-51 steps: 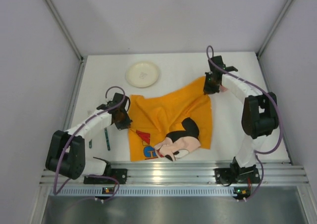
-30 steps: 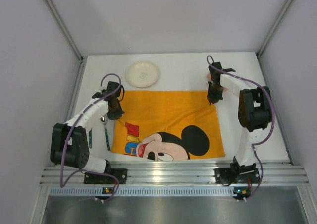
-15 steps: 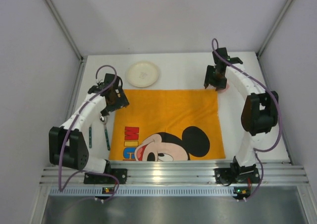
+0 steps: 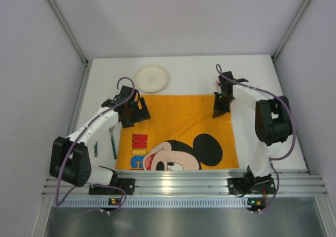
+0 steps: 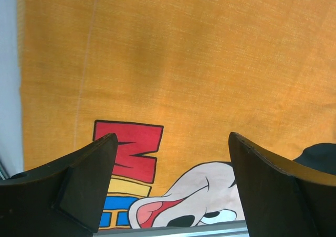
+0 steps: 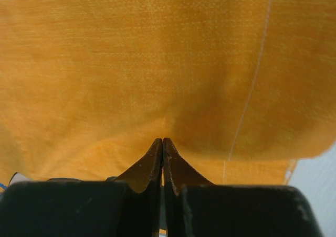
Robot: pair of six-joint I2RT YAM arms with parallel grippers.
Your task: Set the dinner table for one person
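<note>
The dinner table [image 4: 194, 74] is a white tabletop. On it an orange Mickey Mouse mat [image 4: 178, 124] lies spread flat. My left gripper [image 4: 135, 112] hovers over the mat's far left corner. Its jaws are open wide with nothing between them, and the left wrist view shows my left gripper [image 5: 173, 137] over the mat [image 5: 184, 64] and its red letter M. My right gripper [image 4: 218, 111] is over the mat's far right part. In the right wrist view my right gripper [image 6: 163, 140] is shut, its tips right at the cloth [image 6: 157, 64], with no fold seen between them.
A round cream plate [image 4: 151, 78] sits on the table beyond the mat's far edge. Two teal-handled cutlery pieces [image 4: 114, 147] [image 4: 96, 150] lie left of the mat, under the left arm. A metal rail [image 4: 178, 182] runs along the near edge.
The crumpled mat was pulled out flat by both grippers and let go. The left gripper opened and moved right over the mat. The right gripper came back over the mat and shut.
</note>
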